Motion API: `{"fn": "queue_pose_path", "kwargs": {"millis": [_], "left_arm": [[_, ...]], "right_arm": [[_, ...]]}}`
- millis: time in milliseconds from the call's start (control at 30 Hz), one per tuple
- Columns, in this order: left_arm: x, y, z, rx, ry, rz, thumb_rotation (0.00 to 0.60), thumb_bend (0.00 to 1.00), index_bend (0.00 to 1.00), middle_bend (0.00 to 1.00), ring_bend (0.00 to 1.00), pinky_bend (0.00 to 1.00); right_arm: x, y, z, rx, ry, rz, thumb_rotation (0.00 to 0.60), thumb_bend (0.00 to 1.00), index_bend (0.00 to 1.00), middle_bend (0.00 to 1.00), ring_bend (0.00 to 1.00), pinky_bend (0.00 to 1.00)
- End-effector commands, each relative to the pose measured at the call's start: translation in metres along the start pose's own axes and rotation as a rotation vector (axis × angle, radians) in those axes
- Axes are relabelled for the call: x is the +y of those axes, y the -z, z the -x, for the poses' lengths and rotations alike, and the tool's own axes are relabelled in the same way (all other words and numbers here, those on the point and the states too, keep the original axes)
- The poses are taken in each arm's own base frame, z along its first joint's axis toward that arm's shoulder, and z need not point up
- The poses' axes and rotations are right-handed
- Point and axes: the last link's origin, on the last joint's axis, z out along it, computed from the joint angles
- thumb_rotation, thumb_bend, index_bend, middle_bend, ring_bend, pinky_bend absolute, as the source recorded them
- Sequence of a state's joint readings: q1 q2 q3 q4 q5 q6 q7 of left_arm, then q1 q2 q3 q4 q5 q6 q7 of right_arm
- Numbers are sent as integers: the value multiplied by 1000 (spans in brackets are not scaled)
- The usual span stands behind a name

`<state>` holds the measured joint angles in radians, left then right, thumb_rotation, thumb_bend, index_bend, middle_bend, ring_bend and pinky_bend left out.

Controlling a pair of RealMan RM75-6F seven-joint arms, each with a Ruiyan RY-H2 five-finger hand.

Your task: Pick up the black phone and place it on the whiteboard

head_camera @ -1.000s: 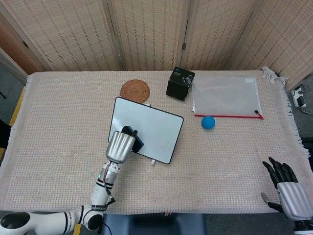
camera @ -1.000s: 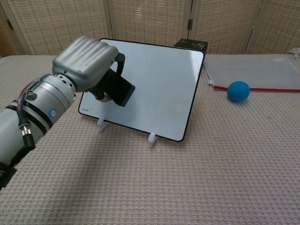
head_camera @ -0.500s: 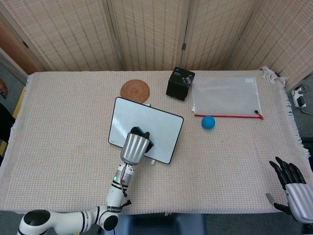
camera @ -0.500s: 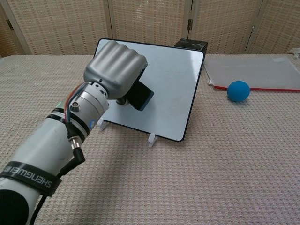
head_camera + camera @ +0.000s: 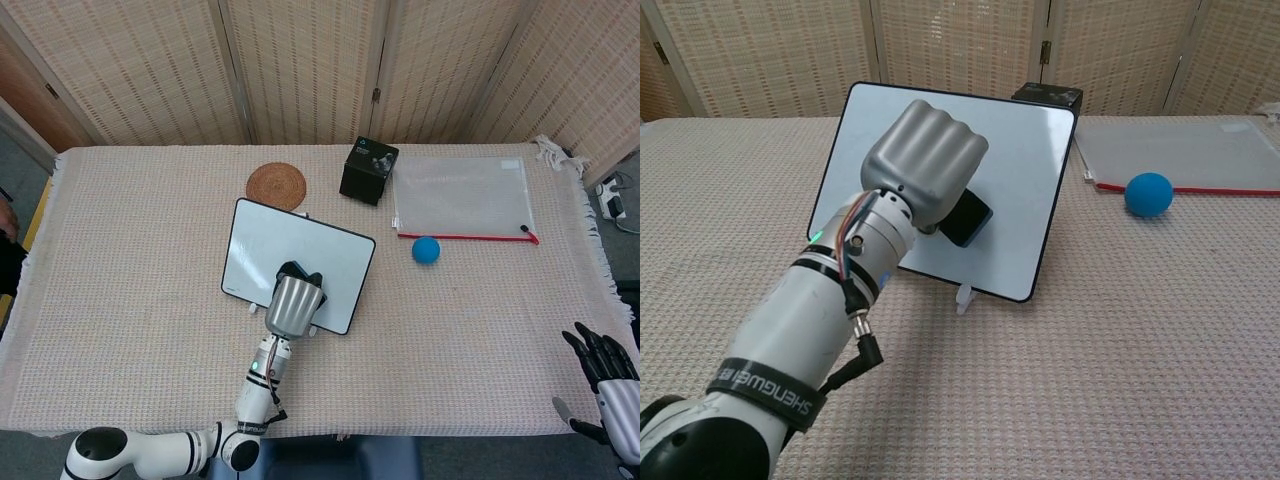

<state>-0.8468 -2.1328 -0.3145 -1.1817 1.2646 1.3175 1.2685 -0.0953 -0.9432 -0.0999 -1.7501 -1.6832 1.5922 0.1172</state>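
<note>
My left hand (image 5: 295, 304) (image 5: 925, 165) grips the black phone (image 5: 967, 218), whose dark end (image 5: 298, 270) sticks out past the fingers. The hand hovers over the near half of the whiteboard (image 5: 262, 245) (image 5: 1025, 170), which is tilted up on small white feet in the middle of the table. Most of the phone is hidden by the hand; I cannot tell whether it touches the board. My right hand (image 5: 610, 380) shows at the bottom right corner of the head view, fingers spread and holding nothing.
A round woven coaster (image 5: 276, 185) lies behind the whiteboard. A black box (image 5: 368, 170) (image 5: 1047, 96) stands at the back, a clear zip pouch (image 5: 462, 195) (image 5: 1190, 150) to its right, with a blue ball (image 5: 426, 249) (image 5: 1148, 193) in front of it.
My left hand has carried the phone rightward from the board's left edge to over its near middle. The right hand has slid a little toward the frame's right edge.
</note>
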Motion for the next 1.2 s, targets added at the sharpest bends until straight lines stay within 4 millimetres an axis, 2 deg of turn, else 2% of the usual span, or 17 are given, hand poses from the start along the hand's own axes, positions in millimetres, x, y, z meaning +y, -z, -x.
{"fn": "queue_pose_path", "kwargs": {"millis": [33, 333, 533, 700, 867, 967, 1000, 1067, 1100, 1200], "left_arm": [[3, -2, 0, 7, 6, 7, 600, 172, 521, 1000, 931, 941], [6, -1, 0, 26, 9, 19, 600, 167, 333, 1000, 929, 941], [6, 1, -1, 21, 6, 20, 600, 162, 282, 1000, 929, 941], [-4, 10, -5, 4, 3, 8, 600, 157, 249, 1000, 928, 941], [-35, 32, -15, 11, 50, -20, 600, 154, 195, 1000, 901, 940], [-66, 53, -20, 10, 119, -50, 600, 154, 162, 996, 844, 914], [-77, 61, -22, 6, 147, -59, 600, 154, 149, 969, 797, 886], [-106, 86, -26, -7, 241, -72, 600, 154, 130, 876, 709, 818], [-117, 97, -27, -17, 282, -72, 600, 154, 119, 800, 650, 753], [-156, 134, -26, -33, 376, -92, 600, 160, 93, 545, 440, 478]], "right_arm": [[0, 0, 0, 1, 0, 0, 600, 334, 0, 0, 0, 0], [0, 1, -1, 5, -1, 1, 600, 334, 0, 0, 0, 0], [0, 3, -2, 12, 0, -1, 600, 334, 0, 0, 0, 0], [1, 4, -2, 18, 5, 1, 600, 335, 0, 0, 0, 0], [-1, 5, -2, 21, 11, -6, 600, 335, 0, 0, 0, 0], [-3, 6, 0, 19, 19, -17, 600, 335, 0, 0, 0, 0], [-4, 6, 1, 15, 22, -21, 600, 335, 0, 0, 0, 0], [-7, 6, 4, 4, 31, -33, 600, 335, 0, 0, 0, 0], [-8, 5, 6, -2, 35, -38, 600, 334, 0, 0, 0, 0], [-12, 3, 11, -21, 50, -52, 600, 334, 0, 0, 0, 0]]}}
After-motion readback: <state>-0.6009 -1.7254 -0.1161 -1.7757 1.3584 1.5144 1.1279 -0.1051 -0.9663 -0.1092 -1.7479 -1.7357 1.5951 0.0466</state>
